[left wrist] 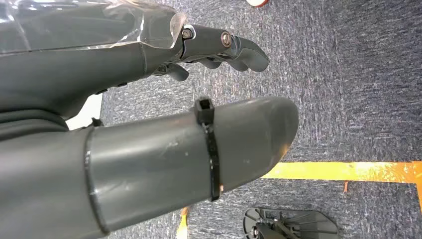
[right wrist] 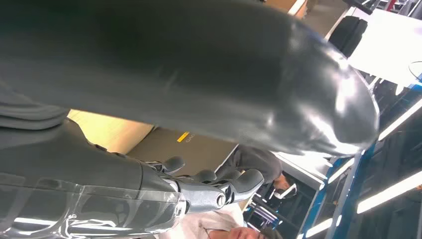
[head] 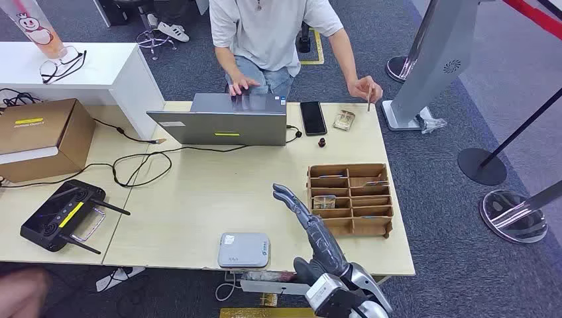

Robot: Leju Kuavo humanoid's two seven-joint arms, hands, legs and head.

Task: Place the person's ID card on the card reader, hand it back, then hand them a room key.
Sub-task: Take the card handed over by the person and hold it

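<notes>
A person sits across the table and holds a thin ID card (head: 369, 101) upright above its far right corner. The grey card reader (head: 244, 249) lies at the near edge of the table (head: 192, 199). A wooden divided tray (head: 349, 199) with room key cards in its slots stands on the right. My right hand (head: 310, 224) is raised over the table just left of the tray, fingers stretched forward and empty; the same hand (right wrist: 199, 191) shows its fingers spread in the right wrist view. My left hand (left wrist: 124, 64) hangs over the carpet, holding nothing.
An open laptop (head: 225, 122) and a black phone (head: 313, 117) lie in front of the person. A cardboard box (head: 40, 136) and a black controller (head: 63, 215) sit on the left, with cables between. Stanchion bases (head: 513, 215) stand right of the table.
</notes>
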